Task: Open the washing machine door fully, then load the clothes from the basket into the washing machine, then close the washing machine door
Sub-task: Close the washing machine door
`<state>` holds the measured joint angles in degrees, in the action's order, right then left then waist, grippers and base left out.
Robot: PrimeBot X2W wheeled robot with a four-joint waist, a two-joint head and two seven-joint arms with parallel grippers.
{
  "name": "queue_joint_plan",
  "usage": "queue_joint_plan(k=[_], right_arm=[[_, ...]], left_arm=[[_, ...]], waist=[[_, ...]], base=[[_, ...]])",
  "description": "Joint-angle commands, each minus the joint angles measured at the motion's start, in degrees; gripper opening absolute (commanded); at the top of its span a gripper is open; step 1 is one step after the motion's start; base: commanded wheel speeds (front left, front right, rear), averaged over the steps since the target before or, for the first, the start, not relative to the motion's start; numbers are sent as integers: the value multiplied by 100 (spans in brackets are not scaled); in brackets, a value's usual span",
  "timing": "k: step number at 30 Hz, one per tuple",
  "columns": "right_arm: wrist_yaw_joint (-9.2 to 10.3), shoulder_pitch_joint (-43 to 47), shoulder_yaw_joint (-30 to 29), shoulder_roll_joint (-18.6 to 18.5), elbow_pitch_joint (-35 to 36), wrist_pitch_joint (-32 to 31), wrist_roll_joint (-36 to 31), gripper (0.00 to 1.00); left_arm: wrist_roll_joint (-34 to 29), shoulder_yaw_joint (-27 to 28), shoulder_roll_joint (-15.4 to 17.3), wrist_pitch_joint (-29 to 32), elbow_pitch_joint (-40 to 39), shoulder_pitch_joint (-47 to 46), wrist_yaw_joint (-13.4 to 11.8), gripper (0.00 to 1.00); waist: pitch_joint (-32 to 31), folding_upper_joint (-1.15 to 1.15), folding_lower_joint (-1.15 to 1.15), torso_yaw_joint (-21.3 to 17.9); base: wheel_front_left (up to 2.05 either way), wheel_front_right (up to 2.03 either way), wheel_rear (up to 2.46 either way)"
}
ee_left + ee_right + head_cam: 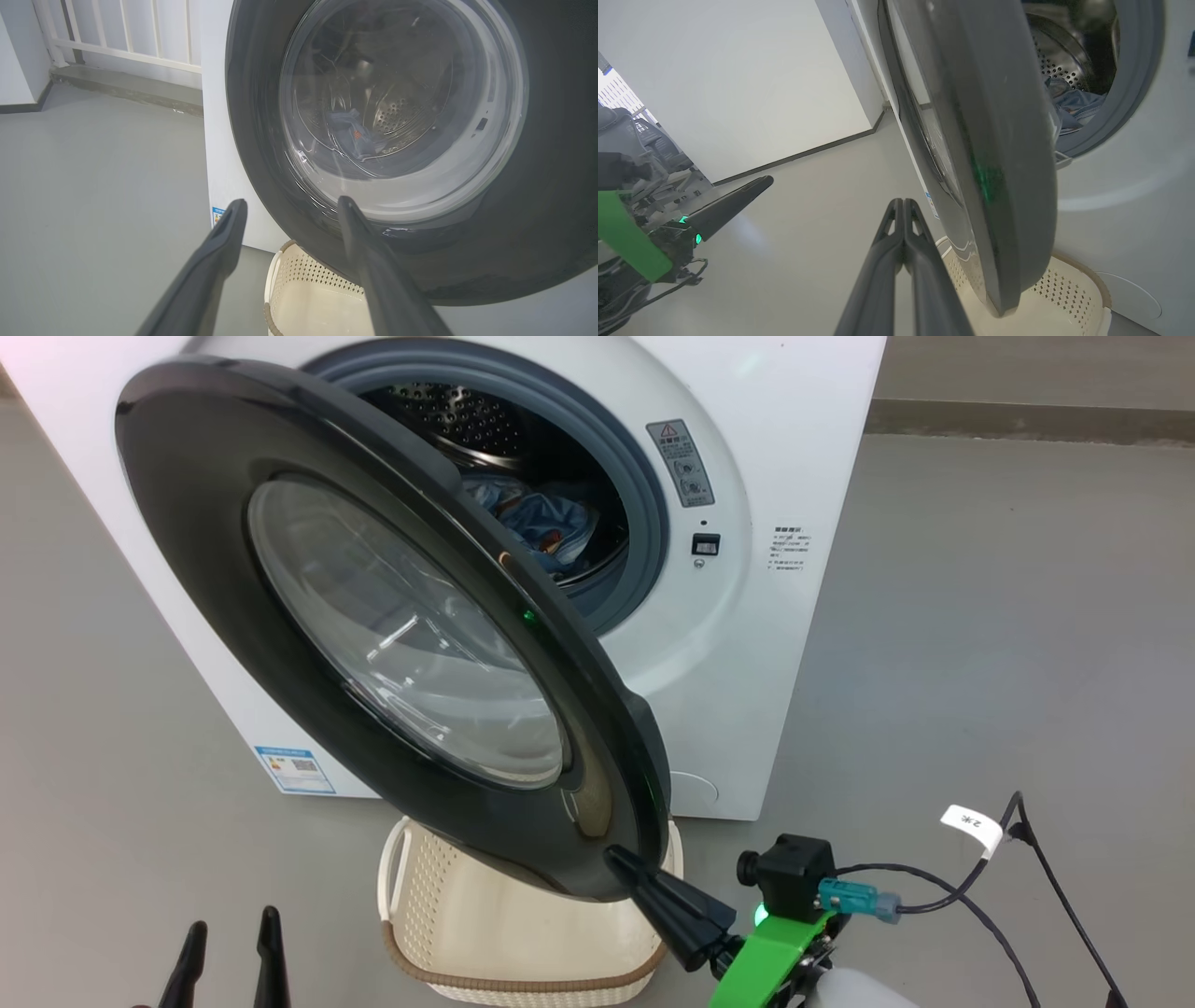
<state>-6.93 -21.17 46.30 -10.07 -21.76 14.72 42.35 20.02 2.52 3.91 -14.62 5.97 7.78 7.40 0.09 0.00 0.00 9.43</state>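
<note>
Washing machine (747, 644): one; you find its drum loaded.
Washing machine door (215, 457): one; ajar above the basket, closing not yet done.
Basket (439, 896): one, below the door; no garment in its visible part.
Clothes (546, 527): one blue heap in the drum; pieces uncountable.
Right gripper (624, 861): jaws together, at the door's lower rim.
Left gripper (233, 924): jaws apart, empty.

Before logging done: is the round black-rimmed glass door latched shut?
No, the round black-rimmed glass door stands ajar, with light-blue clothes visible past its edge in the steel drum.
</note>
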Motion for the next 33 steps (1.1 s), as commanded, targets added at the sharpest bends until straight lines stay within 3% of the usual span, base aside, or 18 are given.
queue_joint_plan(k=[1, 20, 33], right_arm=[[-56, -136, 2, 108, 89, 28, 4, 0], [-56, -456, -634, 369, -431, 28, -255, 0], [-56, -928, -1458, 355, -620, 28, -674, 0]], left_arm=[[59, 170, 36, -38, -116, -290, 9, 100], [76, 78, 26, -38, -161, -379, 9, 100], [162, -124, -61, -38, -319, -683, 9, 100]], waist=[[3, 0, 0, 4], [129, 0, 0, 94], [674, 0, 0, 199]], base=[[0, 0, 0], [0, 0, 0], [0, 0, 0]])
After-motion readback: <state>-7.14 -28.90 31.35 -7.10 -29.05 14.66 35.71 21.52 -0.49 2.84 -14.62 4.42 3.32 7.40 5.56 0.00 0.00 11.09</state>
